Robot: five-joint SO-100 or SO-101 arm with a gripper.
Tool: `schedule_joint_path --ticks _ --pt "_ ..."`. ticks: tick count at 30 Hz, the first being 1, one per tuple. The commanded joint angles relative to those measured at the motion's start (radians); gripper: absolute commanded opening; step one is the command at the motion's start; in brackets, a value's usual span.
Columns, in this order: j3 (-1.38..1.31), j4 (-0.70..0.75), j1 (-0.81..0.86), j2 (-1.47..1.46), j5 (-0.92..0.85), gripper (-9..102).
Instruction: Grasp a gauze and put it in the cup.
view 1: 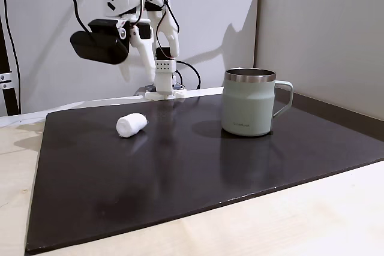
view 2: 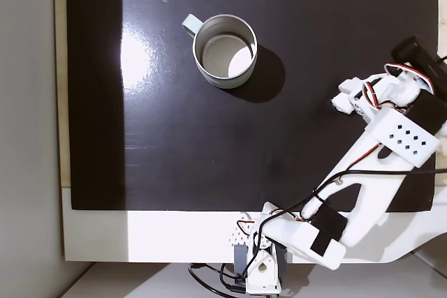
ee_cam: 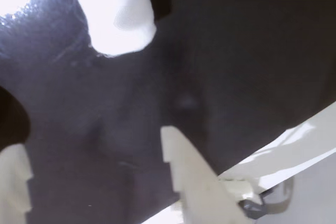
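Underneath everything, the table (view 1: 336,220) shows pale wood grain at its front edge in a fixed view, and a large black mat (view 1: 180,172) lies flat on it, smooth and slightly glossy, catching a bright glare patch in the fixed view from above (view 2: 140,61). Next in size is the arm (view 2: 377,165), built of white plastic plates with thin dark and red wires, rising from its base at the mat's far edge. The cup (view 1: 248,103) is a pale sage-green mug, cylindrical, with a bare steel rim, an angular handle and small dark lettering low on its side; it stands upright on the mat, right of centre. From above, the cup (view 2: 224,51) is open and nothing can be seen inside. The gauze (view 1: 131,125) is a small, soft white roll, lying on its side on the mat, well apart from the cup and to its left. The claw (ee_cam: 94,171) hangs above the mat with its cream fingers (ee_cam: 189,177) spread apart, gripping nothing; the gauze (ee_cam: 118,14) appears overexposed beyond them.
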Motion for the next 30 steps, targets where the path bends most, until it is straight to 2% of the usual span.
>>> schedule_joint_path --ticks 1,12,30 --pt "-0.041 0.002 0.0 -0.023 -0.031 28" --pt "-0.213 0.002 0.032 -0.307 -0.032 28" --pt "-0.394 0.003 0.02 -0.557 -0.003 26"
